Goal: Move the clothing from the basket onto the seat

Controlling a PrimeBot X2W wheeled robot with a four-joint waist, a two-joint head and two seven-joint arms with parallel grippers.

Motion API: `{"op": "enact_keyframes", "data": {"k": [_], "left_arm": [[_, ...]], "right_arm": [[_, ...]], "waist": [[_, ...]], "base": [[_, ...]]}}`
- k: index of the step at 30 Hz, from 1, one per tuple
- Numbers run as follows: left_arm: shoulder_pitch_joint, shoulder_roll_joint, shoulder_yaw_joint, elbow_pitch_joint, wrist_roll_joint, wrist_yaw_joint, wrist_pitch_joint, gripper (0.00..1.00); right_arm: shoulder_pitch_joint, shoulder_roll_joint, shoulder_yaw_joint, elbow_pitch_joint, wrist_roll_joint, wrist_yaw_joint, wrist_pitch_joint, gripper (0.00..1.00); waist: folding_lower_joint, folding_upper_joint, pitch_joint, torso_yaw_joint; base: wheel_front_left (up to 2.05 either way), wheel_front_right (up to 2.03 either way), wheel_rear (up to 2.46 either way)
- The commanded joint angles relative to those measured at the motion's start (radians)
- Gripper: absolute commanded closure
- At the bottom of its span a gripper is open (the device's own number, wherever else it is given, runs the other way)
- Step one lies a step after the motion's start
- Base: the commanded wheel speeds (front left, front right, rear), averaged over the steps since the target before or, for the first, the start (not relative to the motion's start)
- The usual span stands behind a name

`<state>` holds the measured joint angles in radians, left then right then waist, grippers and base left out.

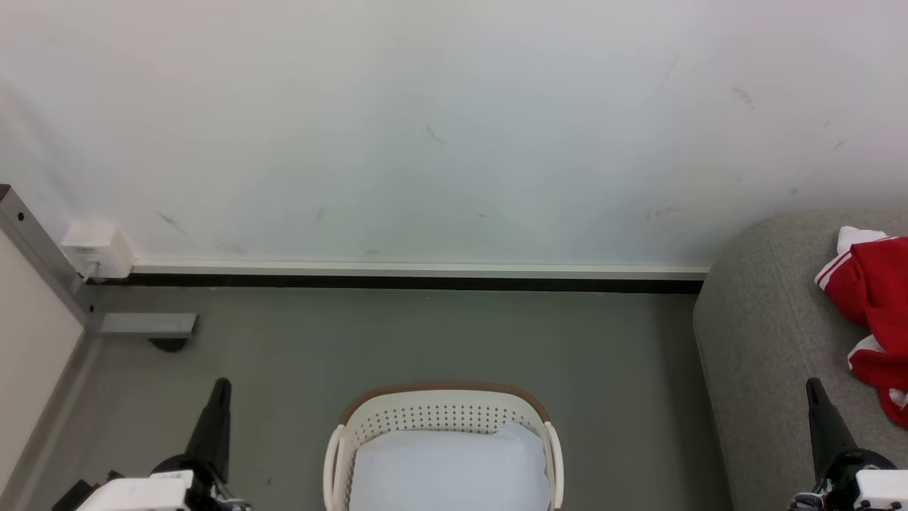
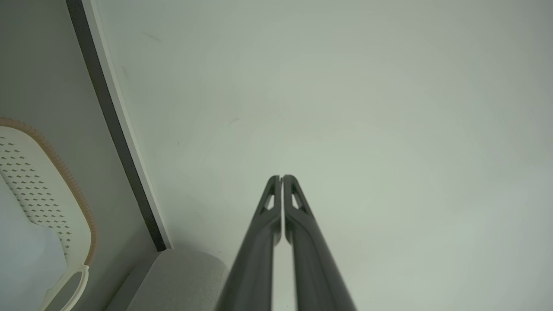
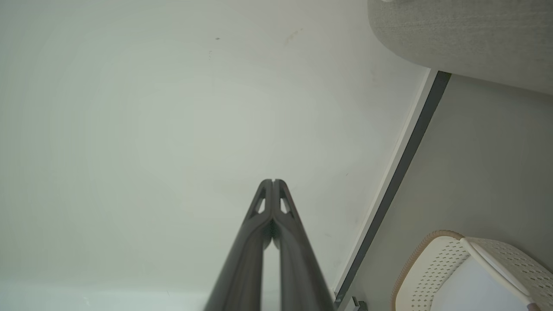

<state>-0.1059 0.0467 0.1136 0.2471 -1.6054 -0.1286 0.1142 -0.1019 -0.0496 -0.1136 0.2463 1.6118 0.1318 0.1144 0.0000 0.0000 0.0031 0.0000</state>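
Head view:
- Clothing [image 1: 874, 312] lies on the seat [image 1: 766, 341], to the right of the basket [image 1: 443, 392] and well apart from it.
- My judgement is that it is light, limp cloth. It would sag and trail if lifted, and there is nothing fragile about it.
- If I had to shift it, the best hold looks like a pinch on a raised fold in the heap or on the striped edge nearest the basket. A flat panel would probably slip between thin fingers.
- It is bright red, crumpled in a heap, with white stripes along one edge and white patches. Part of it runs past the frame edge.
- The basket holds a pale sheet [image 1: 454, 468], and I see no red in it. The move looks done to me.
- Left gripper [image 1: 221, 387] is left of the basket and right gripper [image 1: 814, 387] is right of it, in front of the seat. Each shows as one dark blade and carries nothing.

Left wrist view:
- The left gripper [image 2: 281, 178] has its tips pressed together and empty, aimed at the wall [image 2: 345, 108] beyond the basket [image 2: 65, 181].
- A corner of the seat [image 2: 185, 276] shows past the basket.

Right wrist view:
- The right gripper [image 3: 273, 181] also has its fingers together and holds nothing.
- The basket [image 3: 425, 259] is at lower right, and the seat [image 3: 458, 34] is across the floor [image 3: 484, 164] from it.
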Motion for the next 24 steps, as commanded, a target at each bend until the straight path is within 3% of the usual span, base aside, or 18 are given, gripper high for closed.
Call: {"op": "enact_keyframes", "data": {"k": [1, 24], "left_arm": [[-0.007, 0.007, 0.001, -0.004, -0.014, -0.005, 0.003, 1.0], [-0.007, 0.007, 0.001, -0.004, -0.014, -0.005, 0.003, 1.0]], "right_arm": [[-0.013, 0.0, -0.004, -0.005, 0.002, -0.002, 0.002, 1.0], [-0.013, 0.0, -0.004, -0.005, 0.002, -0.002, 0.002, 1.0]], "waist": [[0.0, 0.0, 0.0, 0.0], [0.0, 0.0, 0.0, 0.0]], "base": [[0.0, 0.0, 0.0], [0.0, 0.0, 0.0]]}}
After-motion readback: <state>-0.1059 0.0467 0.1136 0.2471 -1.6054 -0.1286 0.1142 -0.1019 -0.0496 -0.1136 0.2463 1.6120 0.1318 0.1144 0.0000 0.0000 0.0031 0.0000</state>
